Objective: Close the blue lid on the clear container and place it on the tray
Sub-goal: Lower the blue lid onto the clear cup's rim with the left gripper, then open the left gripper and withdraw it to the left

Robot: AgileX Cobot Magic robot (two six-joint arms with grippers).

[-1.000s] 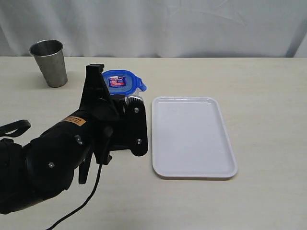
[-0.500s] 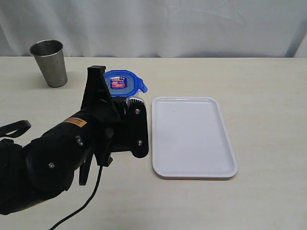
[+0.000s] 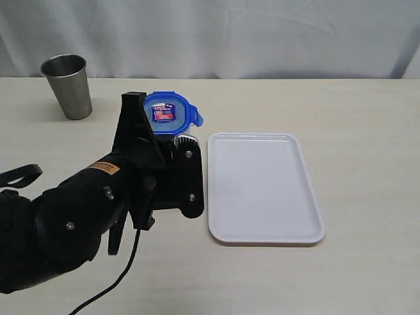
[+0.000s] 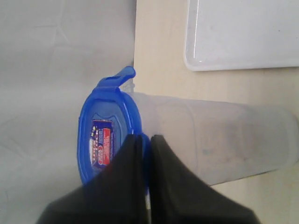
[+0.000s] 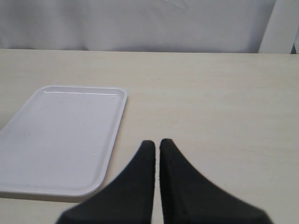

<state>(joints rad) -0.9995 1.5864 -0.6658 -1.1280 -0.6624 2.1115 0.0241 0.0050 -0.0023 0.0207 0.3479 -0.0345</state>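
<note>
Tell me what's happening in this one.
The left gripper, shut, has its tips at the rim of the blue lid, which sits on the clear container. One lid flap sticks out, apparently unlatched. The container stands on the table beside the tray, not on it. The right gripper is shut, holding nothing.

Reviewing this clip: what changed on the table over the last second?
The left gripper, jaws shut and tips at the blue lid, shifted slightly toward the tray. The lid, atop the clear container, nudged the same way. Nothing was grasped or released. The tray and steel cup stayed put.
</note>
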